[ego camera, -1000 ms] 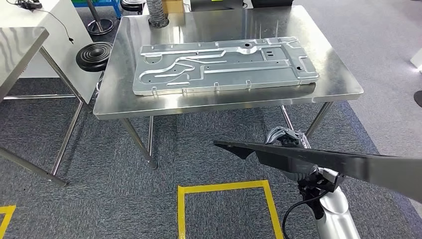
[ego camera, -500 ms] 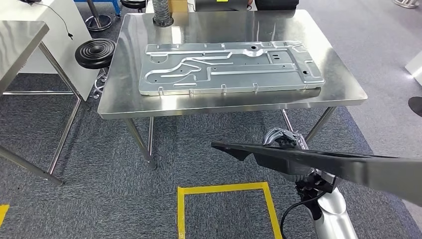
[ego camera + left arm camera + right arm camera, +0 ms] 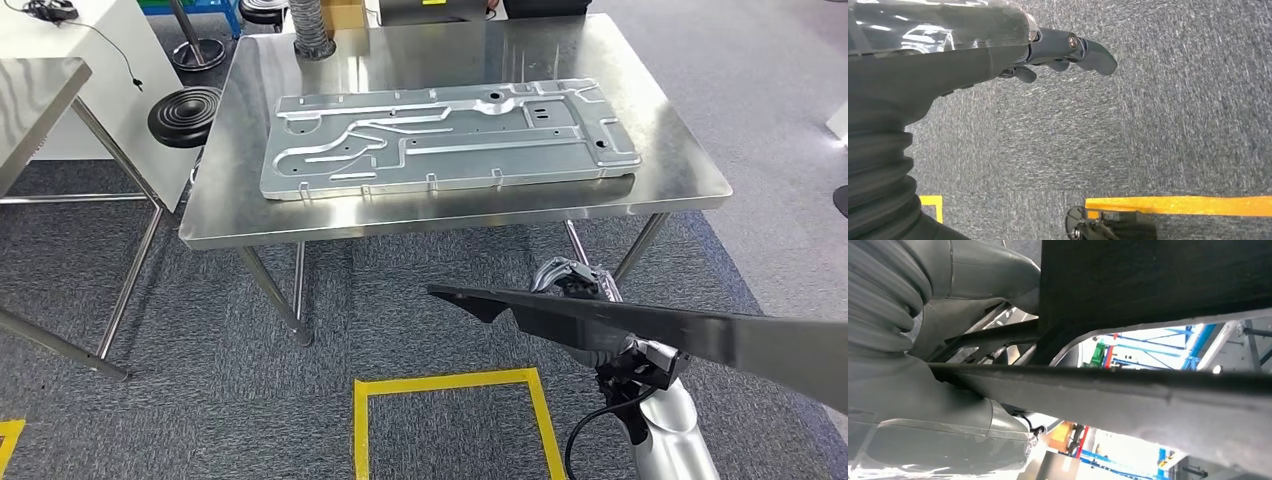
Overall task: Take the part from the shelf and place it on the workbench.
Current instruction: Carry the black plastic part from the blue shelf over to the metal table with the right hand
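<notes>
My right hand [image 3: 574, 279] grips a long, flat, dark part [image 3: 660, 335], held level in front of me, low and to the right. In the right wrist view the same dark part [image 3: 1158, 390] crosses just beside the grey thumb [image 3: 978, 270]. The steel workbench [image 3: 665, 150] stands ahead, beyond the part's pointed tip. A large stamped metal panel [image 3: 450, 135] lies across its middle. My left hand [image 3: 1068, 47] hangs over the grey carpet, fingers apart, holding nothing.
A yellow tape square [image 3: 450, 382] marks the carpet near my feet. A black stool [image 3: 185, 112] and a second steel table [image 3: 40, 85] stand to the left of the workbench. A ribbed hose [image 3: 312, 30] rises at its far edge.
The whole picture has shifted slightly, so the camera moved; the workbench now sits a little further left. The part stays in my right hand.
</notes>
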`<state>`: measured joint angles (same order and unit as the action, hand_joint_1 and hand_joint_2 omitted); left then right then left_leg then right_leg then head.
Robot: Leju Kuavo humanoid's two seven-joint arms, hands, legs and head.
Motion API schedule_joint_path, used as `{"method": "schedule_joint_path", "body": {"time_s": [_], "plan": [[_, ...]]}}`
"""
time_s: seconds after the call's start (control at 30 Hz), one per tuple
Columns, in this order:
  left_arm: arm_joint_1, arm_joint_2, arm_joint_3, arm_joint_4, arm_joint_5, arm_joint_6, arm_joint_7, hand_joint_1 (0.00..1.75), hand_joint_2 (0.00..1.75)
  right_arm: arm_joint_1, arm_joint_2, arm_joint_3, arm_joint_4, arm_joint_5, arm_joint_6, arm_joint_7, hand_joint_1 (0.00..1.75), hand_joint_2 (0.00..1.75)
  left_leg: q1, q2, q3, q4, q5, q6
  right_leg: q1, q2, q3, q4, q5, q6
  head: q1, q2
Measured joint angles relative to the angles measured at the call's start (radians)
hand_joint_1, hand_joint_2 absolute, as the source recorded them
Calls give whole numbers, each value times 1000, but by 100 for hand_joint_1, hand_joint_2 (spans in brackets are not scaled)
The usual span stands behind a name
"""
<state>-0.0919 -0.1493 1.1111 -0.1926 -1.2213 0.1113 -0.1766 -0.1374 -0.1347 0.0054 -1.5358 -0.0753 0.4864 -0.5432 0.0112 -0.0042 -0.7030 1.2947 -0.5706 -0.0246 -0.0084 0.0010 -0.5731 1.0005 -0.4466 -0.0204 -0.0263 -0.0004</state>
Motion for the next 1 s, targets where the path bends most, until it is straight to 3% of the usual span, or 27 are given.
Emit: {"method": "schedule_joint_path", "body": {"time_s": [0.07, 0.13, 0.17, 0.3, 0.37, 0.43, 0.47, 0.5, 0.53, 0.6, 0.67, 0.73, 0.83, 0.93, 0.97, 1.0], "plan": [[0, 1, 0, 0, -3, 0, 0, 0, 175, 4, 0, -1, 0, 0, 0, -3, 124, 175, 0, 0, 46, -112, 76, 6, 1, 2, 8, 1, -6, 2, 0, 0], [-3, 3, 0, 0, -6, -1, 1, 0, 175, 5, 0, -1, 0, 0, 0, -5, 124, 175, -4, 0, 105, -240, 127, 16, 5, 4, 13, 5, -12, 10, 0, 0], [-4, 3, -1, 0, -7, -1, 3, 0, 175, 5, 0, -2, 0, 0, 0, -5, 124, 175, -6, -1, 119, -272, 133, 20, 6, 5, 12, 6, -14, 14, 0, 0], [-7, 3, -1, 0, -8, -2, 6, 0, 175, 6, 0, -6, -2, 0, 0, -6, 124, 175, -4, -1, 127, -291, 133, 41, 4, 5, 8, 18, -25, 36, 0, 0], [-9, 4, -1, 0, -8, -2, 6, 0, 175, 6, 0, -7, -3, 0, 0, -7, 124, 175, -1, 0, 132, -298, 135, 50, 0, 4, -29, 97, -69, 46, 0, 0], [-10, 5, -1, 0, -8, -2, 6, 0, 175, 8, 0, -8, -2, 0, 0, -7, 124, 175, -2, 0, 132, -298, 133, 54, -3, 3, -100, 232, -126, 55, 0, 0], [-10, 5, -1, 0, -8, -2, 6, 0, 175, 9, 0, -8, -1, 0, 1, -7, 124, 175, -2, 0, 133, -298, 131, 54, -5, 3, -128, 279, -136, 58, 0, 0], [-10, 4, -1, 0, -8, -2, 6, 0, 175, 10, 0, -8, 0, 0, 1, -7, 124, 175, -3, 0, 135, -297, 130, 54, -6, 3, -139, 291, -125, 59, 0, 0], [-10, 4, -1, 0, -8, -2, 6, 0, 175, 10, 0, -8, 0, 0, 1, -7, 124, 175, -3, -1, 137, -297, 127, 53, -7, 3, -130, 260, -95, 59, 0, 0], [-10, 4, -1, 0, -7, -2, 6, 0, 175, 6, 0, -8, 1, 0, 1, -7, 124, 175, -3, -2, 145, -296, 121, 48, -7, 1, -70, 125, -19, 53, 0, 0], [-11, 4, -1, 0, -5, -1, 6, 0, 175, 2, 0, -8, 2, 1, 1, -7, 124, 175, -7, -2, 147, -294, 116, 40, -2, 0, -28, 27, 13, 42, 0, 0], [-11, 4, -1, 0, -5, -1, 6, 0, 175, -1, 0, -8, 3, 1, 1, -7, 124, 175, -8, -2, 146, -293, 113, 30, 3, 1, -23, 11, 9, 31, 0, 0], [-11, 4, -1, 0, -3, 0, 6, 0, 175, -2, 1, -8, 5, 1, 5, -9, 124, 175, -6, -1, 137, -262, 87, 15, -3, 0, -13, 1, 10, 13, 0, 0], [-10, 4, -1, 0, 0, 0, 5, 0, 175, -3, 1, -8, 8, 1, 11, -13, 124, 175, -3, -1, 53, -85, 6, 6, -4, -2, -3, -3, 5, 1, 0, 0], [-9, 4, 0, 0, 1, 0, 5, 0, 175, -3, 2, -8, 11, 1, 12, -14, 124, 175, -1, 0, 22, -29, -8, 4, -3, -2, -1, -3, 4, 0, 0, 0], [-7, 4, 0, 0, 2, 0, 5, 0, 175, -2, 2, -8, 13, 1, 13, -15, 124, 175, -1, 0, 4, -4, -4, 2, -2, -1, 1, -2, 2, 0, 0, 0]]}}
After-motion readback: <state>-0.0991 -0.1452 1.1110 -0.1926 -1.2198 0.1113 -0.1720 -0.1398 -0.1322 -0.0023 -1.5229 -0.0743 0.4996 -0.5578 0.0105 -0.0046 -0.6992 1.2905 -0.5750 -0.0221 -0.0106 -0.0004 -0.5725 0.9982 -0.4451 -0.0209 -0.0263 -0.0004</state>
